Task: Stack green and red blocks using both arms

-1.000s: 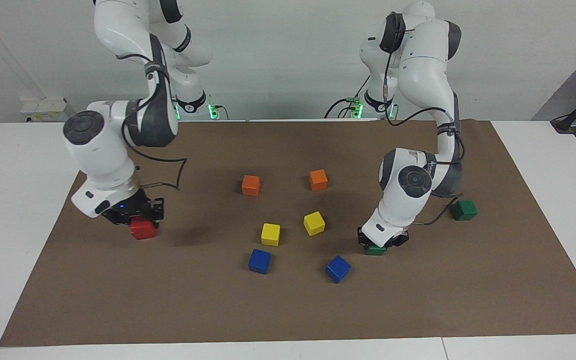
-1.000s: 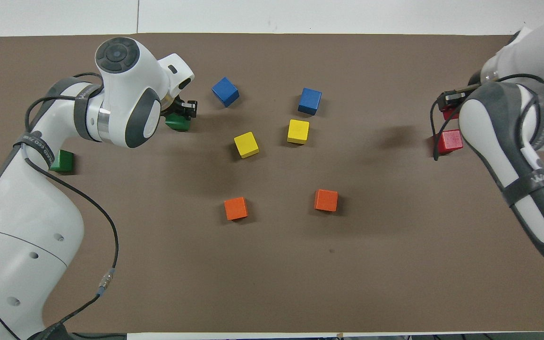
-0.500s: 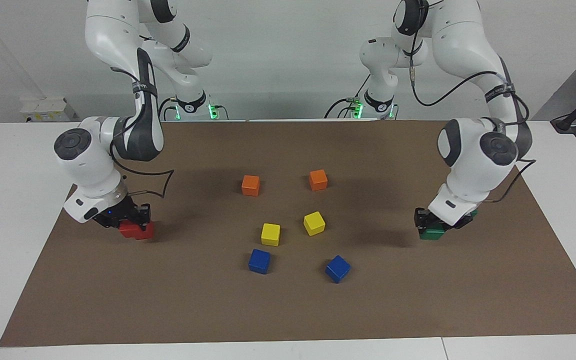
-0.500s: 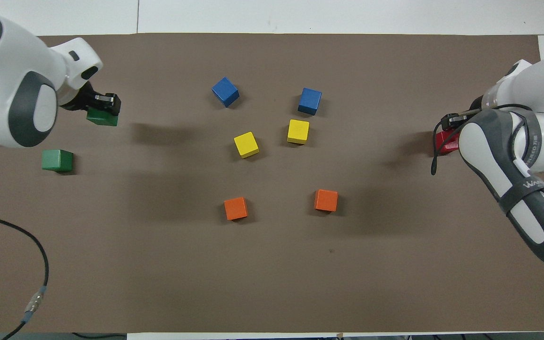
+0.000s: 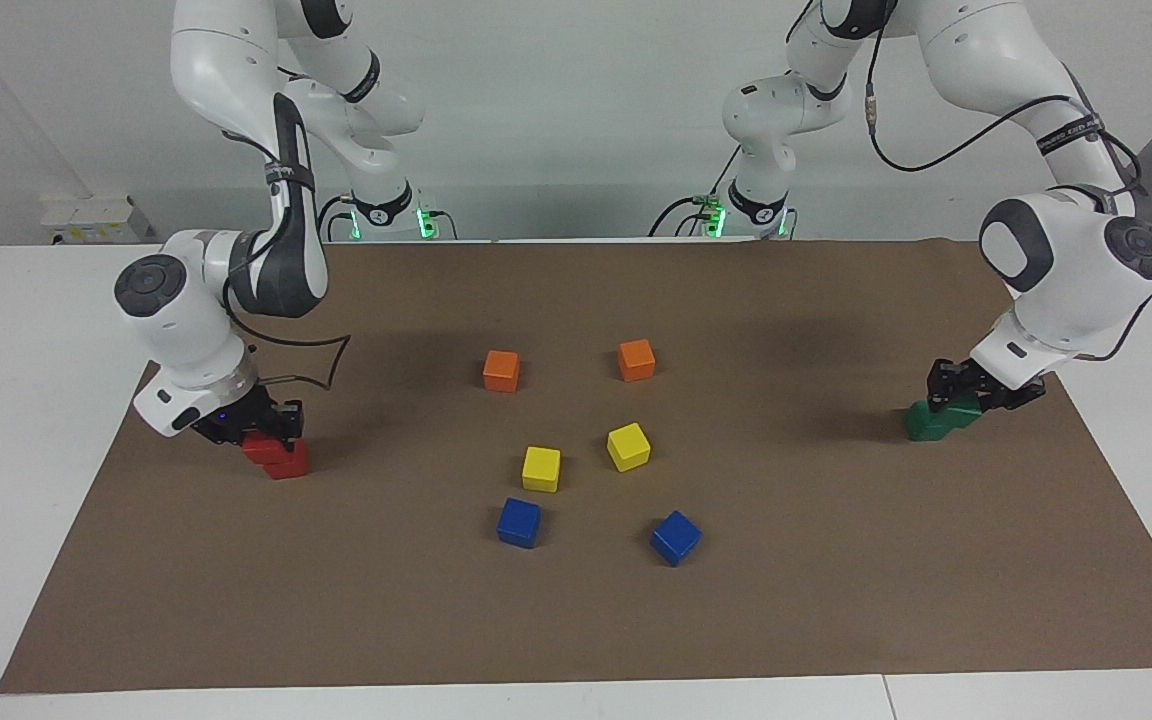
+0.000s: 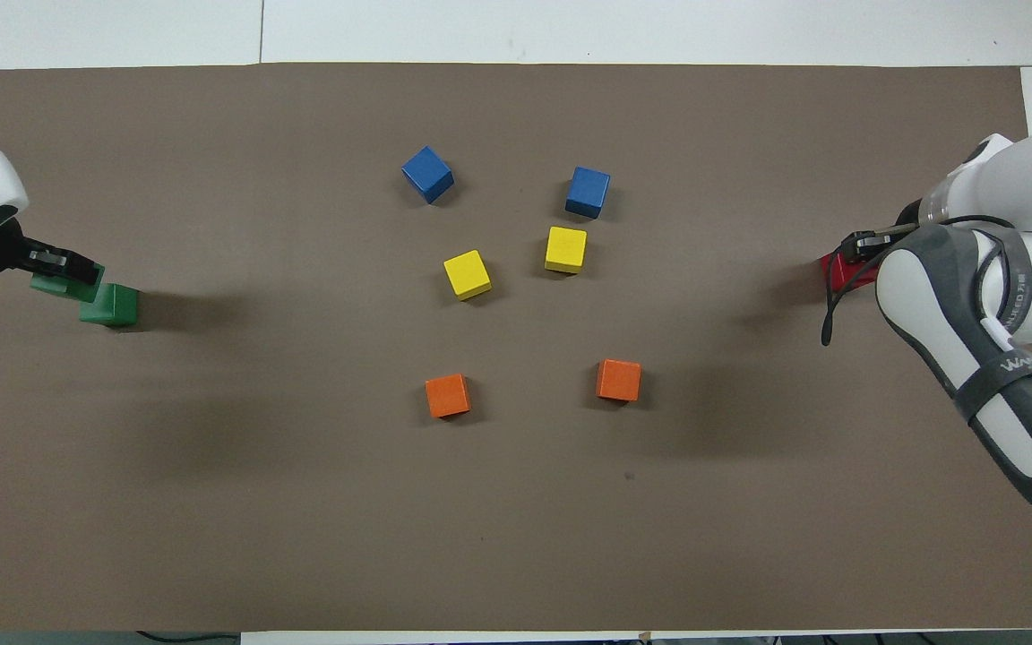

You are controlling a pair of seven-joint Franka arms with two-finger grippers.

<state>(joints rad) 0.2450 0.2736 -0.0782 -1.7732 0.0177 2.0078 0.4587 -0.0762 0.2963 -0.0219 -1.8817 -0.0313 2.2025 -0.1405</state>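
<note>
Both pincers are pinching blocks. Left gripper (image 5: 956, 385) is squeezed on a green block (image 5: 958, 408), right at the left arm's end of the mat (image 5: 576, 620). That block hangs over the other green block (image 5: 926, 424), and it is still held in the air, not lined up. From above the held block shows off to one side of the bottom one, so the two are not square yet.

Right gripper (image 5: 261, 428) is squeezed on a red block (image 5: 258, 447) at the right arm's end of the mat. Just under it is the second red block (image 5: 286, 464), also a bit off to the side.

What could go wrong? If a pincer lets go now, the top block may tip and slide off, because it is not lined up with the one below. If a pincer pushes down or sideways, it may shove the bottom block away. The green pair sits close to the mat's edge, so a fallen block could roll onto the white table (image 5: 1116, 300).

The orange (image 5: 501, 370), yellow (image 5: 541, 468) and blue (image 5: 519, 522) blocks sit in the middle, well apart from both arms.
</note>
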